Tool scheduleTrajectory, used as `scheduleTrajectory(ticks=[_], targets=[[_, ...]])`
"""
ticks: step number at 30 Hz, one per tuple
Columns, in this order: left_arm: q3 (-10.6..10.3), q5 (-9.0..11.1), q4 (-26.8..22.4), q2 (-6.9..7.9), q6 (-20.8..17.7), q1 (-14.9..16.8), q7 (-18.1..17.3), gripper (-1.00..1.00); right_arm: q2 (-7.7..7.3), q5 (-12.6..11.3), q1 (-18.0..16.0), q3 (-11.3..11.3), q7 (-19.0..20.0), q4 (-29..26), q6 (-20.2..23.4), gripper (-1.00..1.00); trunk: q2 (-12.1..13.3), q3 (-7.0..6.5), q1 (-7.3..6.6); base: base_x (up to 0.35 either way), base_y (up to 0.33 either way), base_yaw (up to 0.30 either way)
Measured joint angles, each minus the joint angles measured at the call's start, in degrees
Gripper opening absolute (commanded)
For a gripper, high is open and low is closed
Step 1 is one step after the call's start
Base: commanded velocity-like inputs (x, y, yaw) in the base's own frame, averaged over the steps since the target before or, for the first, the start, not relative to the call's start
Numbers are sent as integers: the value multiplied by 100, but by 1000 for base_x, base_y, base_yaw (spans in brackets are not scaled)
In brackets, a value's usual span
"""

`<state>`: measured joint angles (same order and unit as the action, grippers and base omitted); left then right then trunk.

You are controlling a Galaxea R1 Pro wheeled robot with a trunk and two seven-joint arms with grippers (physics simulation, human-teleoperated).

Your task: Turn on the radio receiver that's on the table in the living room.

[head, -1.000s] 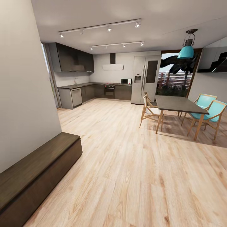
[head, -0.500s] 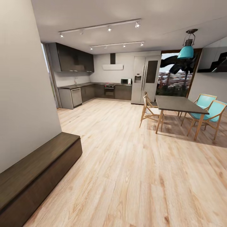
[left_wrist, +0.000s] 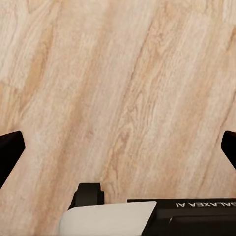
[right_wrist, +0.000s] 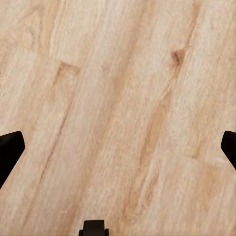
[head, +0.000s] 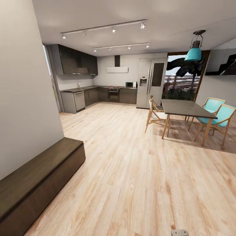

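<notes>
Since a moment ago, a grey part [head: 179, 232] has appeared at my head view's bottom edge. Both grippers [left_wrist: 118, 147] [right_wrist: 118, 147] spread wide over pale, grainy wood floor [head: 137, 170]. No radio visible.

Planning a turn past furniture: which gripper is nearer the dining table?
Right, probably. The dining table stands ahead on the robot's right. The right gripper hangs open over bare floor, as does the left gripper; neither is close to it.

A home — kitchen cabinets [head: 78, 60], fridge [head: 151, 82], dining table [head: 186, 108].
</notes>
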<state>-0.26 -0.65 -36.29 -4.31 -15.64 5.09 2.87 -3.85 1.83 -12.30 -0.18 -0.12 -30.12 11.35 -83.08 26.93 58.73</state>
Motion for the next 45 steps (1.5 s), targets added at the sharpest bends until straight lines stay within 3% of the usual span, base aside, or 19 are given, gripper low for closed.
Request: scheduleTrajectory(ticks=[3, 7, 27, 34, 45], targets=[[0, 8, 6, 114, 64, 1, -14, 100, -2, 0, 0, 1, -9, 12, -1, 100, 0, 0, 0, 0, 0, 0], [0, 11, 8, 145, 117, 1, -21, 100, -2, 0, 0, 1, -8, 19, -1, 100, 0, 0, 0, 0, 0, -69], [0, 12, 8, 150, 131, 1, -23, 100, -5, 1, 0, -1, 3, 81, -12, 100, 0, 0, 0, 0, 0, -263], [0, 4, 8, 158, 131, 1, -23, 100, -10, 1, 0, 7, 3, 241, -365, 100, 0, 0, 0, 0, 0, -286], [0, 4, 8, 158, 139, 1, -23, 100, -4, 1, 0, 18, 3, 260, -379, 100, 0, 0, 0, 0, 0, -288]])
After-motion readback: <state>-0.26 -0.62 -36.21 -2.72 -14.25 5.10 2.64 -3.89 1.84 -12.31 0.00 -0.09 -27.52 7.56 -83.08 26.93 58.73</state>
